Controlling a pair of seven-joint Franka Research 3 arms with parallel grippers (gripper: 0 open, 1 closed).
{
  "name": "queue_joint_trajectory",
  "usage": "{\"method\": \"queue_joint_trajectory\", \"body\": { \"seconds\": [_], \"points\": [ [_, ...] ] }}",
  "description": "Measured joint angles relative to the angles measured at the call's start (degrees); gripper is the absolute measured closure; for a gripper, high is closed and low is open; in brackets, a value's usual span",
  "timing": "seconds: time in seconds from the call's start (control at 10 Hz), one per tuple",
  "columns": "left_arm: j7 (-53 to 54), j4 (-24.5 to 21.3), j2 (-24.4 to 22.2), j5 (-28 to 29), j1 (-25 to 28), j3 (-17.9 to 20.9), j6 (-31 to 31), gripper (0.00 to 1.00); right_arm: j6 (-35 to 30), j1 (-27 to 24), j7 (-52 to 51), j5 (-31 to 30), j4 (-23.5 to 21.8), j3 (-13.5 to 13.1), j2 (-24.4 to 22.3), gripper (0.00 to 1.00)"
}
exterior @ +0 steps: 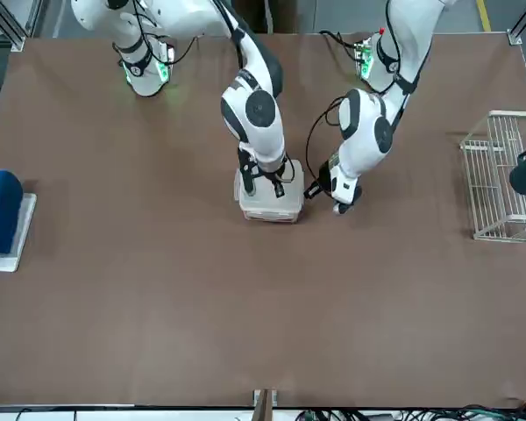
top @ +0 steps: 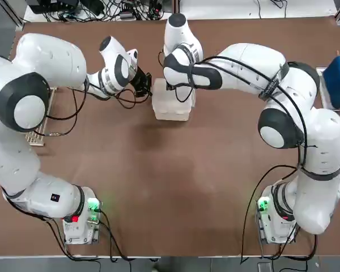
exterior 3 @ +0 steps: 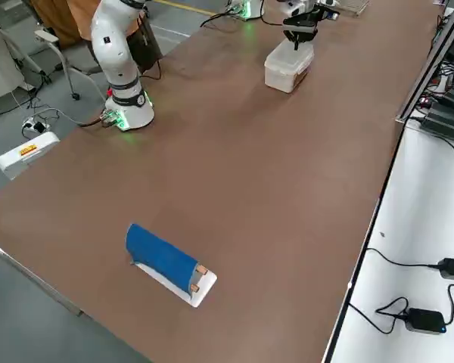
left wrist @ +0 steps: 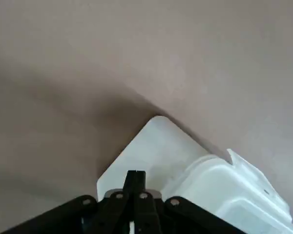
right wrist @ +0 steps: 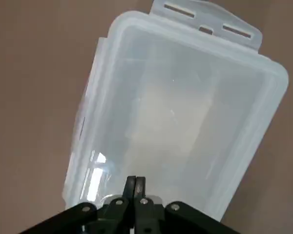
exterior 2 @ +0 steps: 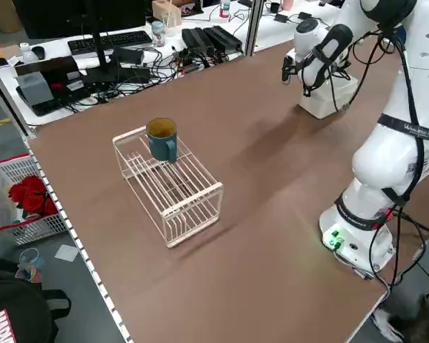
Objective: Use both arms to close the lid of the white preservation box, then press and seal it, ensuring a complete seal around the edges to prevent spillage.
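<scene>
Overhead, right pincer (right wrist: 135, 186) (shut) within the lid's (right wrist: 185, 107) edges

Glossy translucent plastic lid (right wrist: 171, 107); smooth matt tabletop (top: 158, 187)

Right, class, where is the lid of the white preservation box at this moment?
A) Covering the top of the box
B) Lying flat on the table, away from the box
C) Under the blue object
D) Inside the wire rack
A: the lid lies across the top of the box.
</scene>
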Motion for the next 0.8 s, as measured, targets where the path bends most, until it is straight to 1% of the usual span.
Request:
{"method": "queue_joint_trajectory", "body": {
  "seconds": [0.8],
  "points": [
    [-0.52, 0.21, 0.33, -1.38, -1.36, 0.41, 1.02, 0.99, -0.01, -0.08, 0.0, -0.06, -0.01, -0.05, 0.0, 0.96]
  ]
}}
